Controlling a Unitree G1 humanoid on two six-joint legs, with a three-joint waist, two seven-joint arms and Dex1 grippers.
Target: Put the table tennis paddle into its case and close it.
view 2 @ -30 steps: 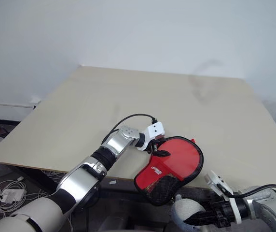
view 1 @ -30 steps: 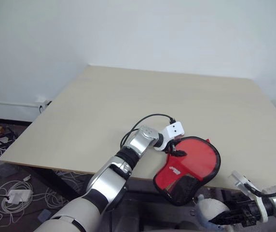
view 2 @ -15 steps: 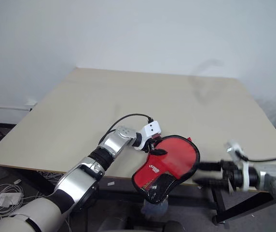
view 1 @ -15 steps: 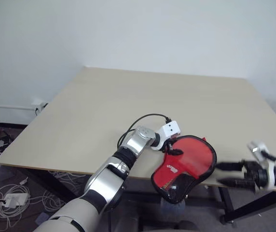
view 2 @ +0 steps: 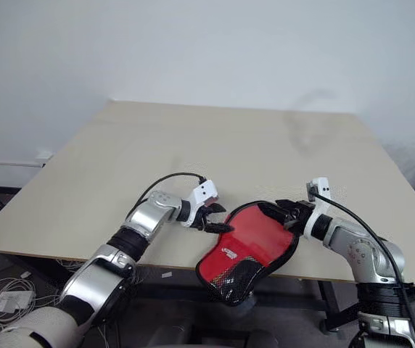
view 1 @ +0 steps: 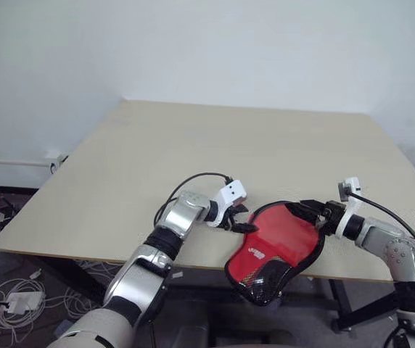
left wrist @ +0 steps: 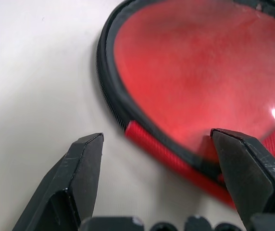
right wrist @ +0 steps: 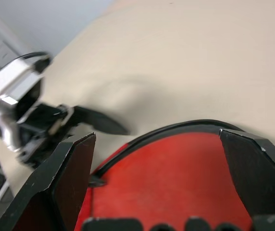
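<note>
The case is red with a black rim and lies flat at the table's front edge. Its black-mesh handle end hangs past that edge. My left gripper is open at the case's left rim. In the left wrist view its fingers straddle the rim and a red strap. My right gripper stands open at the case's right rim, its fingers spread over the red panel. The table tennis paddle is hidden; I cannot tell whether it lies inside the case.
The pale wooden table stretches back to a white wall. Cables and a power strip lie on the floor at the left, below the table.
My right arm moved in from the table's front edge to the case's right rim and its fingers spread wide. My left gripper shifted a little to the left along the case's rim.
</note>
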